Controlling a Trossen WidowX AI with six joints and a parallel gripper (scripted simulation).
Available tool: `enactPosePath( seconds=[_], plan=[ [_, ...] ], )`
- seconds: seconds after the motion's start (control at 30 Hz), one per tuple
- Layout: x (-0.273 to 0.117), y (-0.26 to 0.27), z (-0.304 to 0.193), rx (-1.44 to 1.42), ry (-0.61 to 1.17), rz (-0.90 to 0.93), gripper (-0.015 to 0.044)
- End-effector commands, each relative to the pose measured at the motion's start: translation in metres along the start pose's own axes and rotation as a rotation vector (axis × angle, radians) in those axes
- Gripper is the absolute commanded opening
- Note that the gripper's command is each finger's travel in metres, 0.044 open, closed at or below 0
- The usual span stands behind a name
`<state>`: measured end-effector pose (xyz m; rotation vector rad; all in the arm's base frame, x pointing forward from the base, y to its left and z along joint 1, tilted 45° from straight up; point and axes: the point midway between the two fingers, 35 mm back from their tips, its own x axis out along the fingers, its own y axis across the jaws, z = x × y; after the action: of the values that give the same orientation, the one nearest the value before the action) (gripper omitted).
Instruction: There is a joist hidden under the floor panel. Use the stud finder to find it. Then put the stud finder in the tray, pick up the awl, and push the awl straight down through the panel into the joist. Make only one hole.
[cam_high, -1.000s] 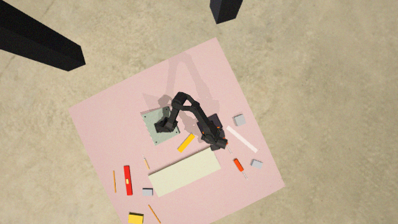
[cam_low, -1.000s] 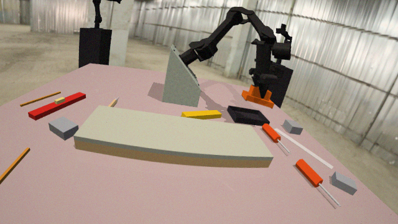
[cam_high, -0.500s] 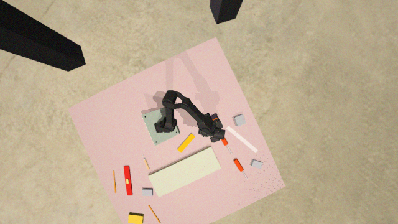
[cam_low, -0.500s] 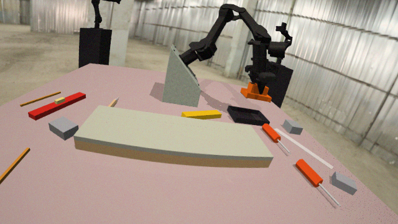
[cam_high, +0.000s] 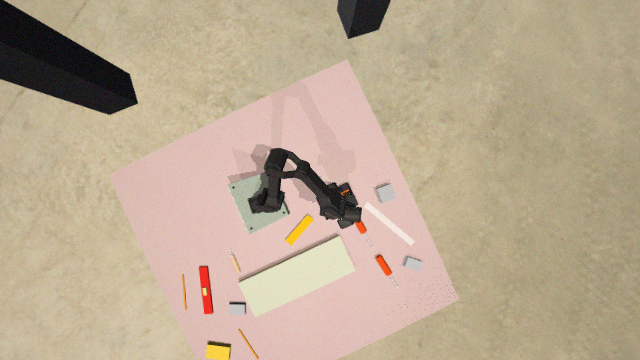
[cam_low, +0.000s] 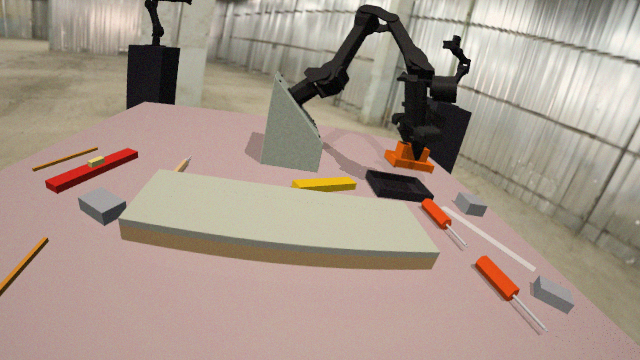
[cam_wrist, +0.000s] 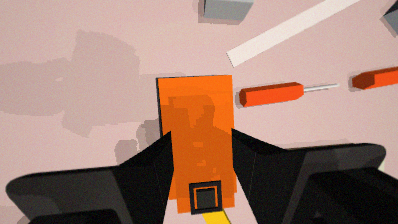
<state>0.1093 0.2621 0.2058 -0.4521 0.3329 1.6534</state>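
Note:
My gripper (cam_low: 418, 150) (cam_wrist: 199, 131) points down, shut on the orange stud finder (cam_high: 345, 192) (cam_low: 410, 159) (cam_wrist: 197, 110). It holds the stud finder in the air above the black tray (cam_low: 375, 186); in the wrist view the stud finder hides nearly all of the tray. Two tools with orange-red handles and thin metal shafts lie on the table: one (cam_high: 360, 227) (cam_low: 436, 213) (cam_wrist: 271, 95) beside the tray, the other (cam_high: 383, 265) (cam_low: 497, 277) farther from it. I cannot tell which is the awl. The pale floor panel (cam_high: 297, 277) (cam_low: 280, 217) lies flat, with no hole visible; the joist is hidden.
A yellow bar (cam_high: 299, 230) (cam_low: 324, 184) lies between the arm's base and the panel. A white strip (cam_high: 389, 223) (cam_low: 487, 237) (cam_wrist: 285, 35) and grey blocks (cam_high: 385, 193) (cam_high: 413, 263) lie beyond the tools. A red level (cam_high: 205, 290) (cam_low: 92, 170) and pencils lie past the panel's other end.

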Motion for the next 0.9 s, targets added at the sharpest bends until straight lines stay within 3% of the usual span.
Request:
enactPosePath(
  seconds=[0.0, 0.87],
  plan=[
    [0.008, -0.001, -0.003, 0.006, 0.002, -0.001, 0.0],
    [0.051, 0.002, -0.017, 0.007, 0.003, 0.001, 0.0]
  ],
)
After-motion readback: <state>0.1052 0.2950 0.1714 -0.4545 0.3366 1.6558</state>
